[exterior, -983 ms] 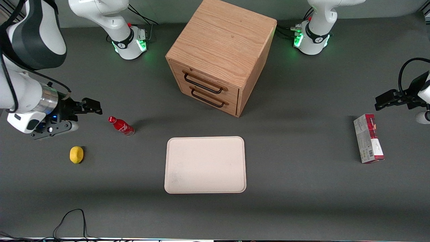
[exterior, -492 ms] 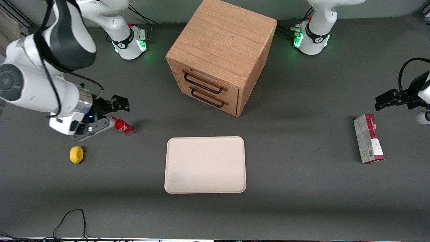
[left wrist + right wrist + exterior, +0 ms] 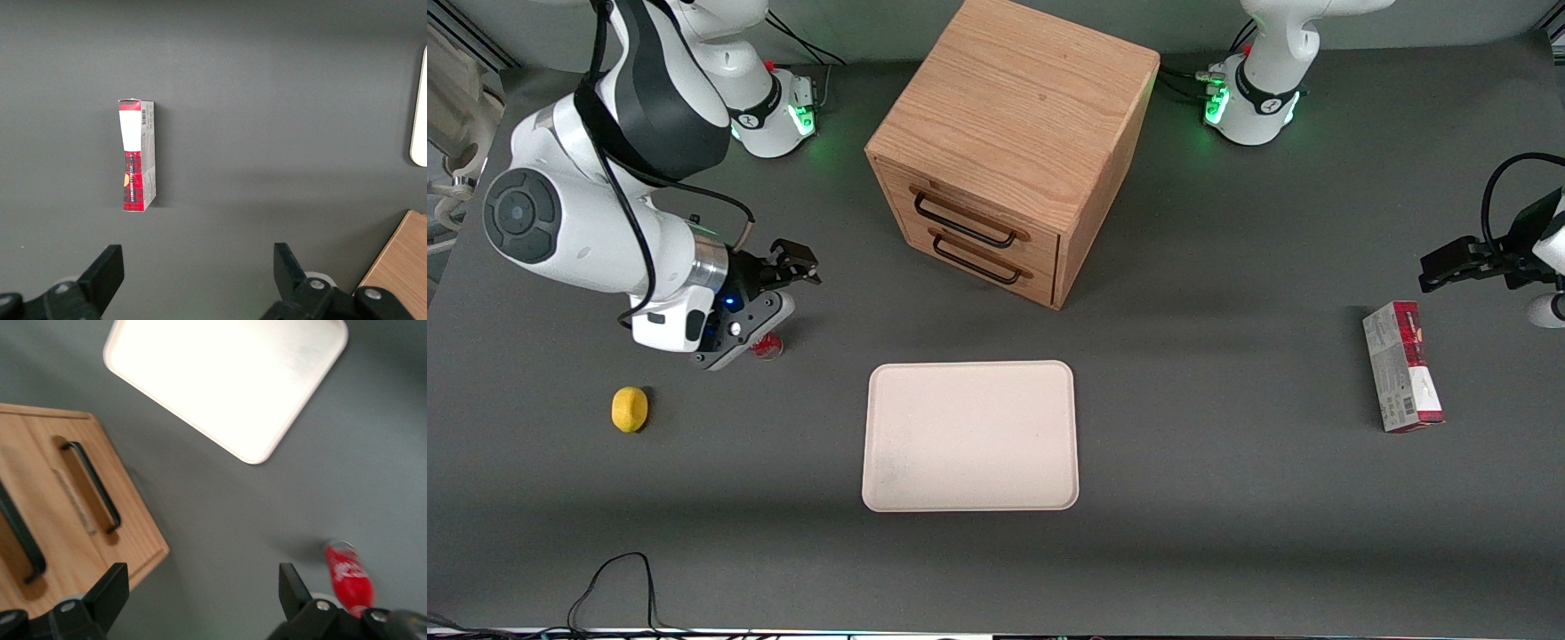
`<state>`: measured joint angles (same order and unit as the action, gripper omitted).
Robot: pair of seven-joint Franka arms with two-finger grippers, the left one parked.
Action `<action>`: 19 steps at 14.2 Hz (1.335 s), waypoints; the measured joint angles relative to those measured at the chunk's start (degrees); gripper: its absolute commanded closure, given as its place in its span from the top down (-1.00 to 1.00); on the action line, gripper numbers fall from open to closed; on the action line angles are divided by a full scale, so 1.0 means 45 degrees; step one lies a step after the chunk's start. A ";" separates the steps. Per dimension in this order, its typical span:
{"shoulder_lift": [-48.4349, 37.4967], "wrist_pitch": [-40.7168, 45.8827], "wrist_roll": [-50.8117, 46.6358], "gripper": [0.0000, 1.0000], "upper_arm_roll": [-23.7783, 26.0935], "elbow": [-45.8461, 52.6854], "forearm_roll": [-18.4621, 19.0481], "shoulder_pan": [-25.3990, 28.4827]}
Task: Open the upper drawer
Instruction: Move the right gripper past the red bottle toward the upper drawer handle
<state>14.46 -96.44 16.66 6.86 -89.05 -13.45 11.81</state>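
Note:
The oak cabinet (image 3: 1014, 116) stands at the middle of the table, farther from the front camera than the tray. Its upper drawer (image 3: 925, 191) is closed, with its black bar handle (image 3: 964, 221) above the lower drawer's matching handle (image 3: 976, 260). My right gripper (image 3: 791, 283) is open and empty. It hovers above the table in front of the cabinet, apart from it, toward the working arm's end. In the right wrist view the gripper (image 3: 200, 600) faces the cabinet front; the upper handle (image 3: 23, 540) and the lower handle (image 3: 93, 487) both show.
A red bottle (image 3: 766, 347) lies mostly hidden under my gripper and shows in the right wrist view (image 3: 348, 577). A cream tray (image 3: 969, 373) lies nearer the front camera. A lemon (image 3: 630, 409) lies toward the working arm's end, a red-and-white box (image 3: 1402, 366) toward the parked arm's.
My right arm has swung toward the cabinet. The gripper has moved from beside the bottle to over it, now covering most of it. The drawers have not moved.

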 measured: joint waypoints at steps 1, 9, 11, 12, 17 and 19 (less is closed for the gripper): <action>0.0069 -0.0147 0.0230 1.00 0.0024 0.0002 -0.0105 0.0107; 0.0467 -0.0967 0.0861 1.00 0.0069 0.0001 -0.0179 0.1742; 0.0631 -0.1019 0.1071 1.00 0.0082 0.0000 -0.0222 0.2048; 0.0725 -0.1039 0.1317 1.00 0.0088 0.0000 -0.0280 0.2206; 0.1076 -0.1303 0.1722 1.00 0.0112 0.0003 -0.0842 0.2696; 0.1110 -0.1303 0.1722 1.00 0.0121 0.0007 -0.0955 0.2707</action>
<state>19.46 -102.31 24.41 7.41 -89.02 -17.75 23.99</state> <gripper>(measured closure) 0.000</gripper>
